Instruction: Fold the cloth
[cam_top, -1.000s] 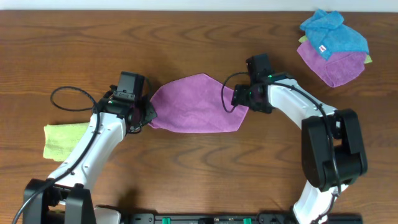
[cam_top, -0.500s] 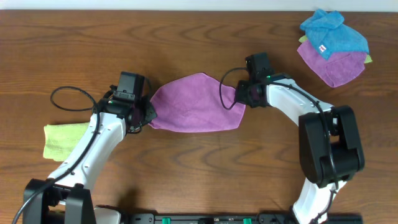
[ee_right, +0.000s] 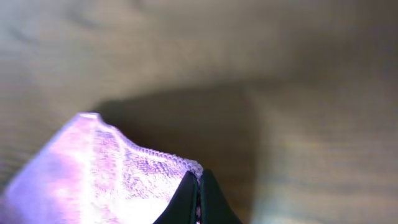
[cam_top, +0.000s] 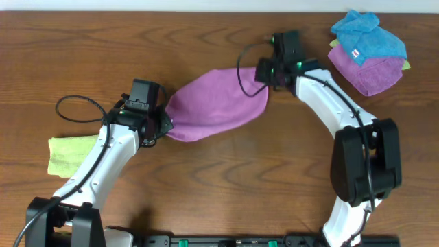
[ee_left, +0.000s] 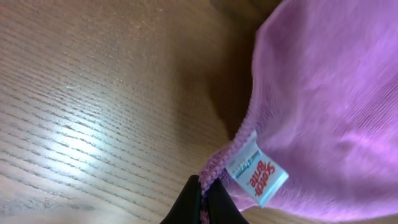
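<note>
The purple cloth (cam_top: 214, 104) hangs stretched between my two grippers over the middle of the table. My left gripper (cam_top: 163, 126) is shut on the cloth's left corner; in the left wrist view its fingertips (ee_left: 205, 198) pinch the stitched hem beside a white label (ee_left: 256, 176). My right gripper (cam_top: 263, 73) is shut on the cloth's right corner, raised toward the table's far side. In the right wrist view the cloth (ee_right: 112, 180) hangs to the left of the closed gripper (ee_right: 199, 186), which pinches its hem.
A pile of cloths, blue (cam_top: 367, 34) over purple (cam_top: 367, 74), lies at the far right corner. A folded yellow-green cloth (cam_top: 68, 154) lies at the left, beside the left arm. A black cable loop (cam_top: 79, 110) rests near the left arm.
The right gripper has shut on the cloth's right corner and carried it up and away from the near side. The cloth now bows between both grippers. The left arm has not moved.
</note>
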Robot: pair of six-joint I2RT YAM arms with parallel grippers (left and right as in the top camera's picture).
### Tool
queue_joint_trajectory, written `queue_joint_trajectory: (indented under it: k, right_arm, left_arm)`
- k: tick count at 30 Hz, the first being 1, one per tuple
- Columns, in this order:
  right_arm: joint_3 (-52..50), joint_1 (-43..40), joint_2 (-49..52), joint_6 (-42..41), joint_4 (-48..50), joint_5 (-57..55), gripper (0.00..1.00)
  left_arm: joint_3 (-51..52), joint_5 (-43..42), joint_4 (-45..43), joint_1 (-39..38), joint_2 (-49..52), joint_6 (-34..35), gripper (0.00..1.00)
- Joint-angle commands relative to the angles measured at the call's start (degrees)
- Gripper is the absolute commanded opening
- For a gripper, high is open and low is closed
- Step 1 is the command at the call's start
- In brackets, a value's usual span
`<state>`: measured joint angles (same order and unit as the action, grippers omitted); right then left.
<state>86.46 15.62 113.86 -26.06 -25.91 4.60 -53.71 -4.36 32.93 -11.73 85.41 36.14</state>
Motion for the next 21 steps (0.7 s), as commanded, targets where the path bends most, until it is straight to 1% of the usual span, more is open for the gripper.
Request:
queue_joint_trajectory:
  k: [1,10,21]
  right_arm:
    - [4.28,0.52,-0.09,2.03,1.29,-0.11,0.01]
    - [5.53,1.16,1.7,2.05,12.11,-0.04,0.01]
    - [5.73,6.29,12.59,-0.07,25.35,-1.81,0.01]
  left_arm:
    - [-0.92,-0.17,-0.59,0.13,0.57,0.26,0.06]
    - [-0.92,-0.13,-3.45,0.13,0.57,1.84,0.06]
    - [-0.92,-0.04,-3.87,0.13,0.57,2.89,0.06]
